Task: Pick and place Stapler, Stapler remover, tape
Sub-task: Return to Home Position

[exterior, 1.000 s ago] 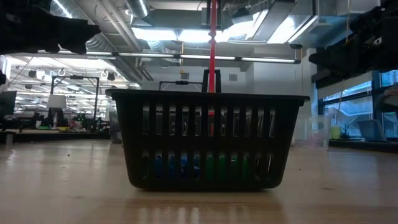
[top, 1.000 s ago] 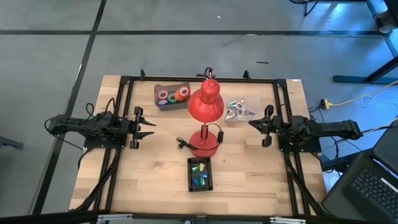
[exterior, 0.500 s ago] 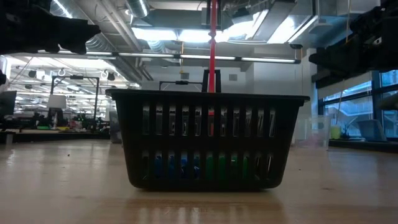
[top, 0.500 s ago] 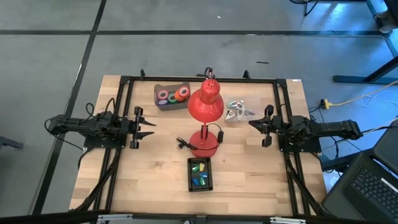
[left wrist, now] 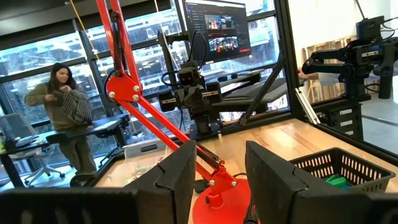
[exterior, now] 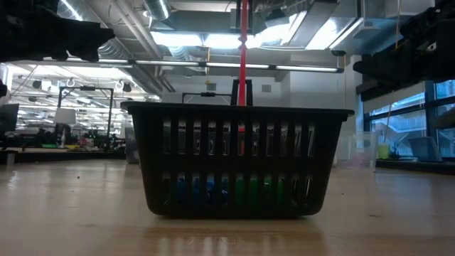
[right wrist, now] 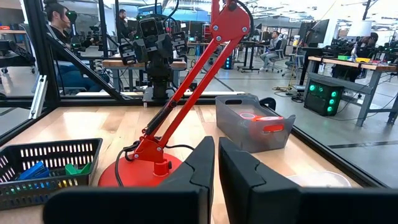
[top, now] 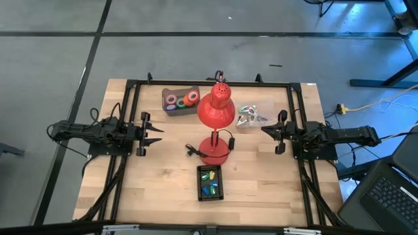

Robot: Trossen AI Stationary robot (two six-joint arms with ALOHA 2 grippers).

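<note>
Two tools sit level with the red lamp [top: 215, 109], one on each side, both pointing in toward it. The left tool [top: 155, 134] is open: in its wrist view the two dark fingers [left wrist: 177, 180] stand well apart with nothing between them. The right tool [top: 265, 130] is closed to a sliver and grips nothing.

All the task's things that I can see are in containers around the lamp. The tape [top: 181, 100] lies as a cluster of small coloured rings in a grey bin [top: 166, 93] beyond the lamp and to its left, so the left tool is nearer to it. The right wrist view shows red rings inside that same bin. A transparent bin [top: 258, 108] just right of the lamp's head holds pale metallic pieces that I take for the staple removers. It lies just ahead of the right tool. The black bin [top: 199, 183] stands on the near side of the lamp's base, roughly midway between the arms. Its long axis runs from the lamp toward the table's near edge. It holds staplers [top: 209, 185] in green, blue and yellow, and the low view shows the green and blue through its slats.

I can find no stapler, remover or roll loose on the table [top: 157, 183]. By my reading the sorting is done, and what's left is parking both arms. The lamp stands between the tools, so I would back each one straight away from it.
</note>
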